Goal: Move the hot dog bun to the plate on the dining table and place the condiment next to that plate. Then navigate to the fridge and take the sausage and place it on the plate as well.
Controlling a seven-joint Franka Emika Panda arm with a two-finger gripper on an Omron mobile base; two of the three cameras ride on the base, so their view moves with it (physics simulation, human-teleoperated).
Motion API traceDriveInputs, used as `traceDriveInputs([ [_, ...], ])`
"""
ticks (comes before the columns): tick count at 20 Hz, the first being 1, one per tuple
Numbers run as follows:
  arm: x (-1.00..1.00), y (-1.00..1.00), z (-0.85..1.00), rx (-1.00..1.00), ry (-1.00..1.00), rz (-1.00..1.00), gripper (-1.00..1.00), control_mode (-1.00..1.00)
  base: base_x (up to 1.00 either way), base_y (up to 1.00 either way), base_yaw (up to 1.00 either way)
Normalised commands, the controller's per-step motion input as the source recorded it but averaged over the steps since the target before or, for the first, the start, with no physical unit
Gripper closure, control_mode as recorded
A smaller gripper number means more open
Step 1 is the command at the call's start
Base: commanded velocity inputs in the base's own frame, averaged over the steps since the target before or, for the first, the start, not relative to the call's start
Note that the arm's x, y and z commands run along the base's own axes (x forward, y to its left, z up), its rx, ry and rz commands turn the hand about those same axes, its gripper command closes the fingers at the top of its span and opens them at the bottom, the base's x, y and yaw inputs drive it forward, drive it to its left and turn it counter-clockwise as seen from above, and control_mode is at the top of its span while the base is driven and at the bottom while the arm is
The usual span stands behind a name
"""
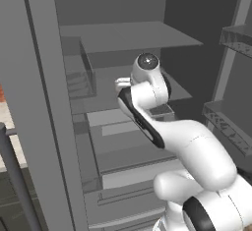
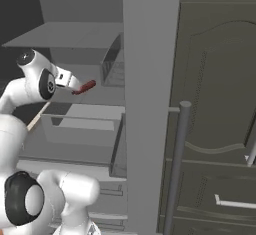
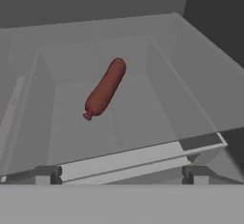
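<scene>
A dark reddish-brown sausage (image 3: 105, 88) lies on a plain pale grey shelf (image 3: 143, 118) inside a grey fridge (image 1: 44, 102). The arm (image 1: 197, 151) is white with black joints.

smooth matt reddish sausage (image 3: 105, 88) on the fridge (image 1: 44, 102)'s plain matt grey shelf.

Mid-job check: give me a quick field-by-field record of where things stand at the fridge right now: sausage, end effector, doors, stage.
location: at the fridge, doors open, grey shelves and drawers exposed
sausage: reddish-brown link lying on a grey fridge shelf, on top of its clear panel, untouched
end effector: open, tips apart, holding nothing, aimed down at the sausage
arm: reaching into the fridge interior, hand close to the sausage in the right base view
stage: approach to grasp; sausage not yet picked
</scene>
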Motion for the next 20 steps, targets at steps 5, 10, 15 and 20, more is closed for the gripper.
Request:
traceDriveInputs([
  [5, 0.68, 0.0, -0.35, -0.04, 0.0, -0.05, -1.0, -1.0, 0.0, 0.0, 0.0],
  [10, 0.76, 0.0, -0.22, -0.02, 0.08, -0.04, -1.0, -1.0, 0.0, 0.0, 0.0],
  [15, 0.83, 0.07, -0.16, 0.0, 0.12, -0.03, -1.0, -1.0, 0.0, 0.0, 0.0],
  [20, 0.67, 0.15, -0.17, -0.01, 0.09, -0.04, -1.0, -1.0, 0.0, 0.0, 0.0],
])
